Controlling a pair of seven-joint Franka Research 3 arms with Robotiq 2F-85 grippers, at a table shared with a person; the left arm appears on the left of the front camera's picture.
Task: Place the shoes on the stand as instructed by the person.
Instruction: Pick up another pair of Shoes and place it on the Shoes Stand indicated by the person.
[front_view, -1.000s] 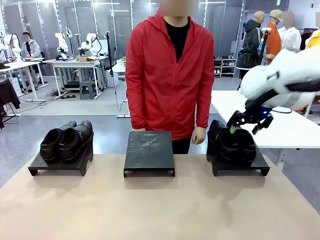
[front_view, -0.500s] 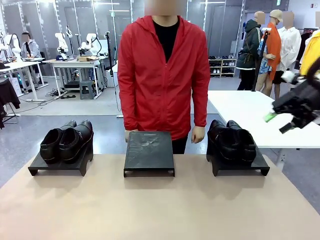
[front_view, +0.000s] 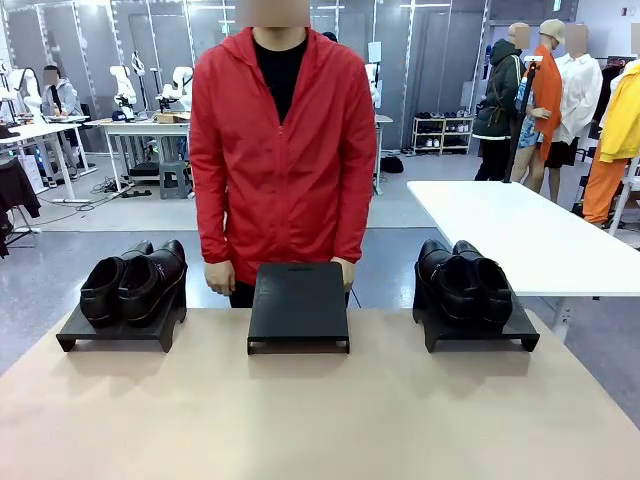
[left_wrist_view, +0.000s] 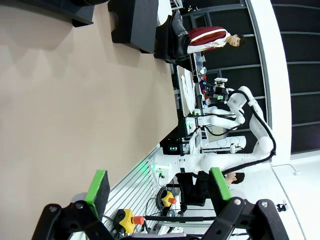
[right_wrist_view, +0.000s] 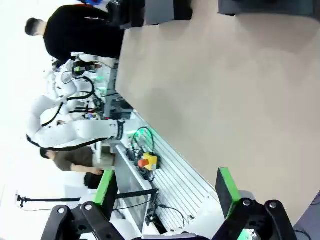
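Left gripper (left_wrist_view: 157, 192): black linkage body with round pivot bolts, two fingers tipped with flat bright-green pads (left_wrist_view: 98, 189), jaws spread wide. Right gripper (right_wrist_view: 167, 192): same build, black links and bolts, green pads (right_wrist_view: 226, 190) on both fingers, jaws likewise parted. Person (front_view: 283, 160): bright red zip-up hooded jacket, zip closed most of the way, long sleeves to the wrists, black shirt visible at the open collar.
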